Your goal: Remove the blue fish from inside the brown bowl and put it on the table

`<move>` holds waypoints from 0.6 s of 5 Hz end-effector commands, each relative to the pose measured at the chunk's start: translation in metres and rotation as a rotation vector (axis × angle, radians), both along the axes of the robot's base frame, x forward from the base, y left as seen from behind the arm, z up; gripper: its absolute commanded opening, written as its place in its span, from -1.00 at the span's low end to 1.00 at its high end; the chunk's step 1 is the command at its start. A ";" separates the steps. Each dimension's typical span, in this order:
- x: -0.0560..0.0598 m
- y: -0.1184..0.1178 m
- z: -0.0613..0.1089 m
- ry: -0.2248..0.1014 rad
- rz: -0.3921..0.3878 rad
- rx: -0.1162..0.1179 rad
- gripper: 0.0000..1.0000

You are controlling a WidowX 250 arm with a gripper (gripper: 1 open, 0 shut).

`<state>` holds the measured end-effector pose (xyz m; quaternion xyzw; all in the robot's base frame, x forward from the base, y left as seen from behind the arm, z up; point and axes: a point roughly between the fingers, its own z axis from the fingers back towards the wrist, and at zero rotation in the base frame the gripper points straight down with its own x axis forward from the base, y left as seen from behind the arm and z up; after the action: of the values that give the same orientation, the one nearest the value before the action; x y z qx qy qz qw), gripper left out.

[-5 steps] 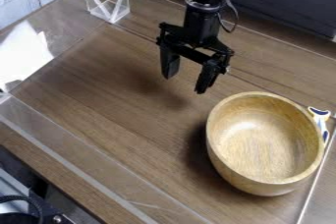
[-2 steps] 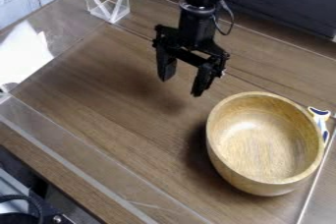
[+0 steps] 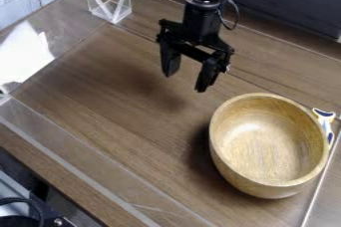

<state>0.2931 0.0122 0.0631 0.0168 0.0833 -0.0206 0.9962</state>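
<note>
The brown bowl (image 3: 270, 143) stands upright on the table (image 3: 107, 112) at the front right, and its smooth hollow looks bare. A small blue and white shape (image 3: 324, 117) sits at the bowl's right rim by the picture's edge; I cannot tell whether it is the blue fish. My gripper (image 3: 186, 79) hangs over the tabletop behind and left of the bowl, apart from it. Its two dark fingers point down, open, with nothing between them.
A clear plastic stand (image 3: 110, 2) sits at the back left. A pale glossy strip (image 3: 94, 186) runs along the table's front edge. White glare lies on the surface at the far left (image 3: 24, 57).
The gripper has drifted slightly left and away from the bowl, staying open. The bowl has not moved.
</note>
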 end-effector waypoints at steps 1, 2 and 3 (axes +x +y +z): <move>0.015 0.004 0.024 -0.056 -0.068 0.001 1.00; 0.023 0.007 0.036 -0.064 -0.124 0.003 1.00; 0.025 -0.004 0.041 -0.106 -0.133 0.037 1.00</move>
<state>0.3131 0.0094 0.0841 0.0373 0.0635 -0.0857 0.9936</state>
